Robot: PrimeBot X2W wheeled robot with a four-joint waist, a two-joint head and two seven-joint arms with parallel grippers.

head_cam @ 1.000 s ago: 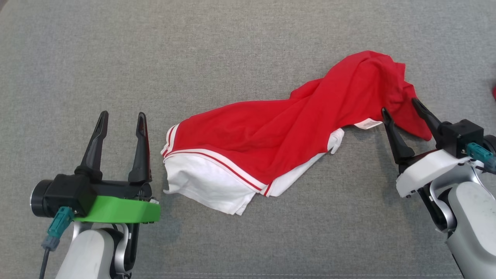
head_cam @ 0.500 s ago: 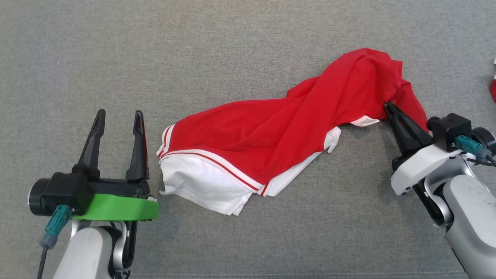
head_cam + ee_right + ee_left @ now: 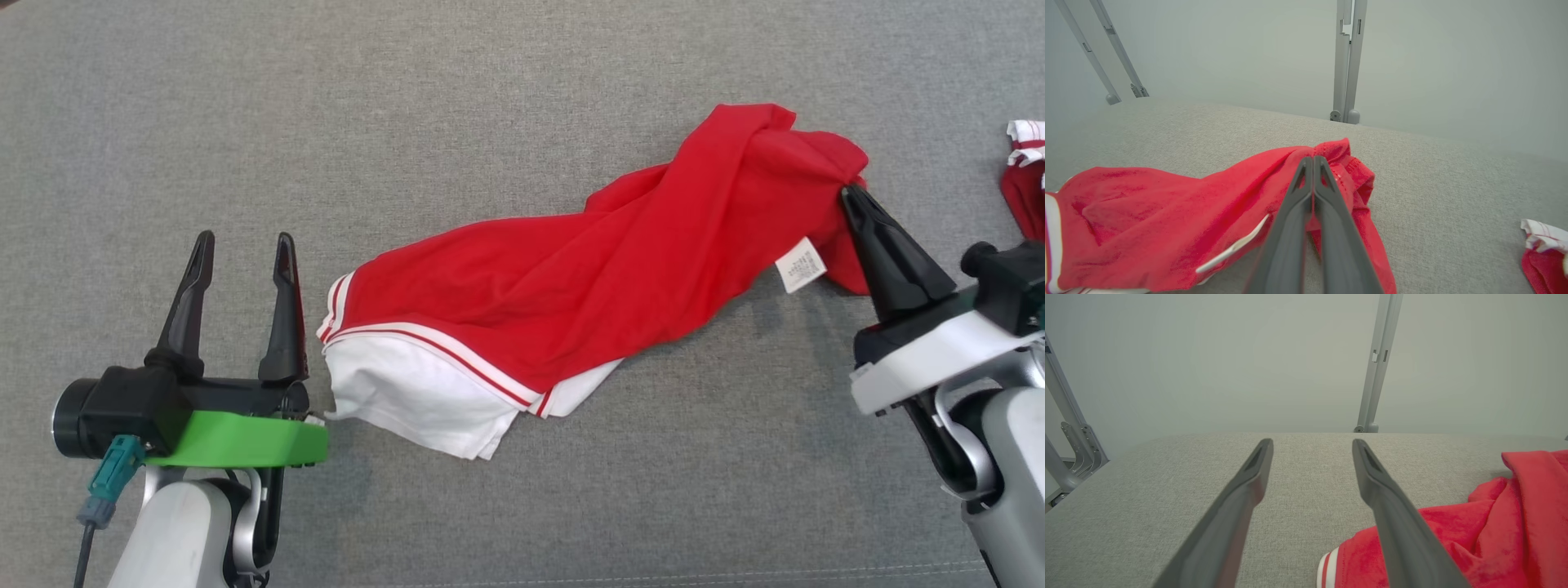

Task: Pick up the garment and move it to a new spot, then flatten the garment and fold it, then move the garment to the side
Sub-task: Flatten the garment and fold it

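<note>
Fingers (image 3: 894, 261) on the right gripper (image 3: 850, 191), spread a second ago, now clench the garment (image 3: 571, 286) at its right end; pickup begun. Beside its left end, the left gripper (image 3: 242, 238) is released, idle.

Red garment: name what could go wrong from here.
The right pincer is shut on just a bunched edge of the red garment; it may slip out. The white hem end lies flat beside the open left pincer, so it may drag. Moving right could snag the other garment.
</note>
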